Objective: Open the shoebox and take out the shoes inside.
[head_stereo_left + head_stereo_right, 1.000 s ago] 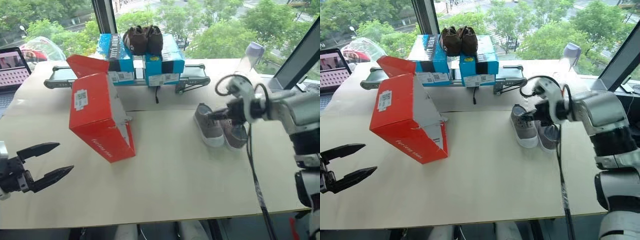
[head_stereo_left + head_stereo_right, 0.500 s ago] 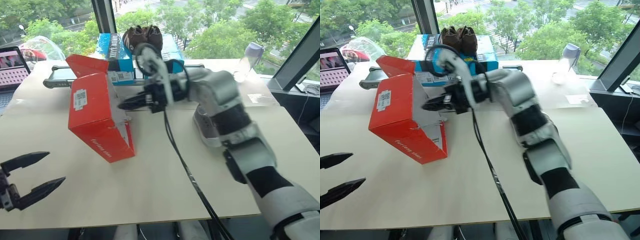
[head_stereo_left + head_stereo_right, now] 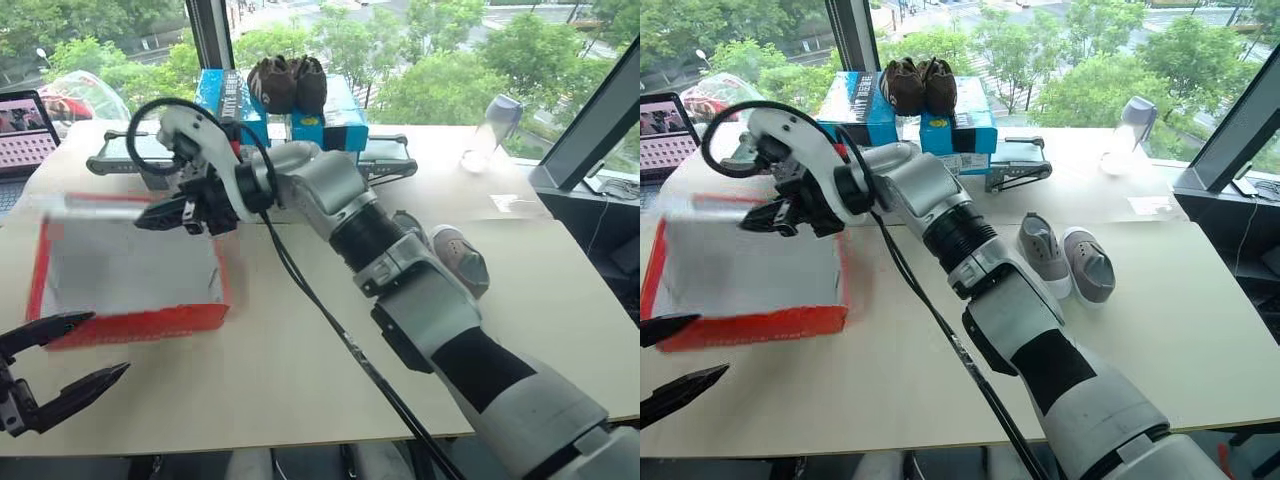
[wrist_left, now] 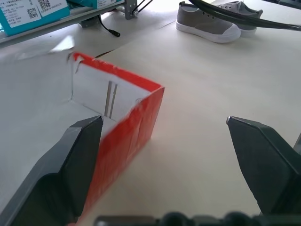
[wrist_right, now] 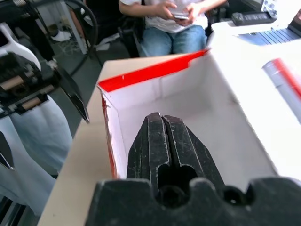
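So the right gripper is stretched way across the table with its two black fingers pressed flat together, nothing between them, tip hanging over the far edge of the shoebox. In its own wrist view the fingers cover a good chunk of the box floor, so part of the inside is hidden there. Whether the tip actually touches the cardboard is hard to call from any angle.

The shoebox sits right under and in front of that gripper, open side up, white inside showing, lying flat with its long axis running across the table from side to side. It looks smeared in the head views, so the far wall and corners are fuzzy. The lid can't be made out.

The right arm also covers a strip of table and cuts off part of the near shoe in the left eye view; the right eye view shows the shoes clean, side by side, well off behind the gripper's wrist end, toes pointing opposite ways.

The left gripper is spread wide and empty, just beside the box's near wall. Its wrist view catches a red corner up close.

The right wrist view picks up a person seated past the table.
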You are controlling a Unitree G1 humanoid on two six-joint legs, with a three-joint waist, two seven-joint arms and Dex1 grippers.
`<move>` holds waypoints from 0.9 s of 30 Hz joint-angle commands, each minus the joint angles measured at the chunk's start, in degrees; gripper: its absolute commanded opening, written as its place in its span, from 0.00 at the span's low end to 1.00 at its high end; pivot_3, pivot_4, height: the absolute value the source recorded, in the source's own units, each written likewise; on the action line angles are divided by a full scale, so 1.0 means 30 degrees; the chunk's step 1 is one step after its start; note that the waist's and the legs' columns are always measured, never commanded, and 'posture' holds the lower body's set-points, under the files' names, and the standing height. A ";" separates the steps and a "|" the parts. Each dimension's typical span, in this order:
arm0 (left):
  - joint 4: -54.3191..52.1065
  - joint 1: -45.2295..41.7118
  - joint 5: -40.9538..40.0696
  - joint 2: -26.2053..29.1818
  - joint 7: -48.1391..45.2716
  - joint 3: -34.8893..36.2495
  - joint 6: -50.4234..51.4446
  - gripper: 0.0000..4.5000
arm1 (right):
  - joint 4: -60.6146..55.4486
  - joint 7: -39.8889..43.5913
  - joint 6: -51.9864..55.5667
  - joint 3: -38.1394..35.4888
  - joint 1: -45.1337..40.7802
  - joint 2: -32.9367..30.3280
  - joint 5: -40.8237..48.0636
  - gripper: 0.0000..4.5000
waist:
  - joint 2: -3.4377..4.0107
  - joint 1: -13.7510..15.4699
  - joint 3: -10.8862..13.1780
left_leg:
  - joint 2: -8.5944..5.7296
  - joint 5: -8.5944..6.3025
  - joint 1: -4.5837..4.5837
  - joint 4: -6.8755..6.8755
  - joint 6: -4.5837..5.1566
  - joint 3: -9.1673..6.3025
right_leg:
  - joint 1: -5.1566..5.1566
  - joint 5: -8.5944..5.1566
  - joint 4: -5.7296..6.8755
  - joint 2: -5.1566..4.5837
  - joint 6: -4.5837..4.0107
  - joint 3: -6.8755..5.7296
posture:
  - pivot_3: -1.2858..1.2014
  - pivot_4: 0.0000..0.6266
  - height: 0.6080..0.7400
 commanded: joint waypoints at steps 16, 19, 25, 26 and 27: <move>0.1790 -0.8156 -0.2379 0.2920 0.6283 -0.4986 0.2728 1.00 | -1.4535 0.2183 0.3723 -0.4070 1.1380 -1.5202 0.0717 0.00 | 0.0019 0.0023 0.0011 | -0.0013 0.0002 0.0022 -0.0007 0.0003 0.0006 | 0.0004 -0.0049 0.0046 0.0012 0.0068 0.0031 | 0.52 0.24 1.00; 0.2133 -0.9881 -0.2001 0.2626 0.6943 -0.6348 0.2349 1.00 | -1.6279 0.1344 0.3149 -0.5628 1.4172 -1.5846 0.1220 0.00 | 0.0024 -0.0109 0.0014 | -0.0012 0.0001 0.0042 -0.0011 0.0005 0.0021 | 0.0008 -0.0055 0.0046 0.0021 0.0079 0.0062 | 0.52 0.24 1.00; 0.1756 -1.1352 -0.0402 0.2126 0.8716 -0.9569 0.2437 1.00 | -1.9918 -0.2082 0.3758 -0.9320 1.8751 -1.4131 0.3203 0.00 | 0.0025 -0.0004 0.0014 | -0.0018 0.0002 0.0043 -0.0013 0.0005 0.0022 | 0.0015 -0.0046 0.0057 0.0023 0.0069 0.0088 | 0.52 0.24 1.00; 0.1863 -1.1685 -0.0217 0.1973 0.8772 -0.9985 0.2248 1.00 | -2.0322 -0.2604 0.3440 -0.9575 1.9624 -1.3874 0.3140 0.00 | 0.0024 0.0029 0.0014 | -0.0019 0.0002 0.0041 -0.0001 0.0005 0.0020 | 0.0017 -0.0045 0.0058 0.0023 0.0073 0.0086 | 0.52 0.24 1.00; 0.1940 -1.1927 -0.0104 0.1839 0.8782 -1.0241 0.2108 1.00 | -2.0608 -0.2974 0.3158 -0.9702 2.0227 -1.3734 0.3078 0.00 | 0.0022 0.0079 0.0012 | -0.0021 0.0002 0.0037 0.0007 0.0004 0.0016 | 0.0027 -0.0041 0.0053 0.0023 0.0081 0.0083 | 0.52 0.24 1.00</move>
